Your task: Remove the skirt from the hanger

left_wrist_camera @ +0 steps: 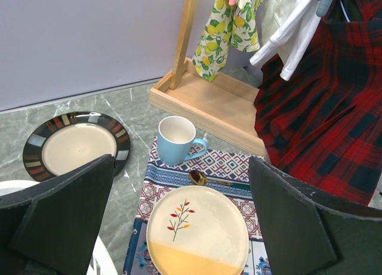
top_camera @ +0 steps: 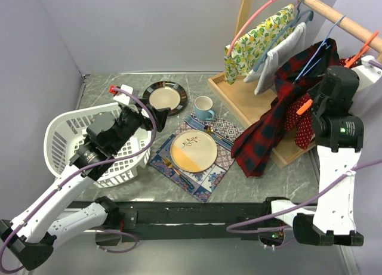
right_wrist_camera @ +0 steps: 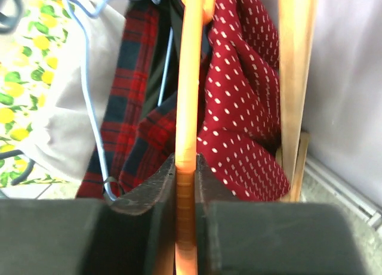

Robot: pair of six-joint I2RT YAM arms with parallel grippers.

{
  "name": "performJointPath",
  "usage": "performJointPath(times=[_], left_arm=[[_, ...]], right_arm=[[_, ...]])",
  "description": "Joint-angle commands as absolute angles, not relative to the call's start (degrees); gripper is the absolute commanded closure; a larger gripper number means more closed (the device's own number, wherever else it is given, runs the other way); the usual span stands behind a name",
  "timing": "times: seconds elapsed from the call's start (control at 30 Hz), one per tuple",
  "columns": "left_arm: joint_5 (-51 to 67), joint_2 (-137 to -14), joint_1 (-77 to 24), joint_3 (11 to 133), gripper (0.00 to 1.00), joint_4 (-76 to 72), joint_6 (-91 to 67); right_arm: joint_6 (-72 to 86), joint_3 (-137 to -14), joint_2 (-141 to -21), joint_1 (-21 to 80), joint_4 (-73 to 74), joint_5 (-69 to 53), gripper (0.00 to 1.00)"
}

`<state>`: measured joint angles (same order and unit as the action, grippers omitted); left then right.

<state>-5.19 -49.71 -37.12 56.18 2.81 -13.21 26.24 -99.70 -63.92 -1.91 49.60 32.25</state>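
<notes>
The dark red polka-dot skirt (right_wrist_camera: 239, 108) hangs on an orange hanger (right_wrist_camera: 190, 78) at the right end of the wooden rail (top_camera: 334, 15); it also shows in the top view (top_camera: 302, 127). My right gripper (right_wrist_camera: 186, 167) is shut on the orange hanger's lower bar, also seen from the top (top_camera: 309, 105). A red plaid garment (top_camera: 268, 132) on a blue wire hanger (right_wrist_camera: 89, 78) hangs just left of it and spills onto the table. My left gripper (left_wrist_camera: 181, 163) is open and empty, hovering near the white basket's right edge, far from the rack.
A white basket (top_camera: 59, 138) stands at the left. A dark-rimmed plate (top_camera: 165, 98), blue mug (top_camera: 203, 108), cream plate (top_camera: 193, 150) and spoon (left_wrist_camera: 200, 178) lie mid-table. The rack's wooden base (top_camera: 239, 99) holds lemon-print (top_camera: 256, 42) and white (top_camera: 277, 57) garments above it.
</notes>
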Motion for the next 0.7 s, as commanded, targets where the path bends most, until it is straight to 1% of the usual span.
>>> performJointPath(times=[0.0, 0.23, 0.5, 0.67], left_arm=[[-4.31, -49.74, -37.35, 58.18, 0.01, 0.88, -12.66], [-4.57, -49.75, -37.35, 58.01, 0.01, 0.70, -12.57], [-4.31, -49.66, -37.35, 57.92, 0.01, 0.62, -12.48], [-4.13, -49.48, -37.35, 57.74, 0.01, 0.53, -12.39]], right_arm=[[25.67, -99.49, -60.47, -2.29, 42.02, 32.78, 1.00], [23.73, -100.63, -59.85, -2.37, 38.67, 29.89, 1.00], [21.80, -101.95, -59.77, -2.37, 36.21, 23.48, 1.00], [22.59, -103.80, -60.29, -2.29, 38.23, 22.15, 1.00]])
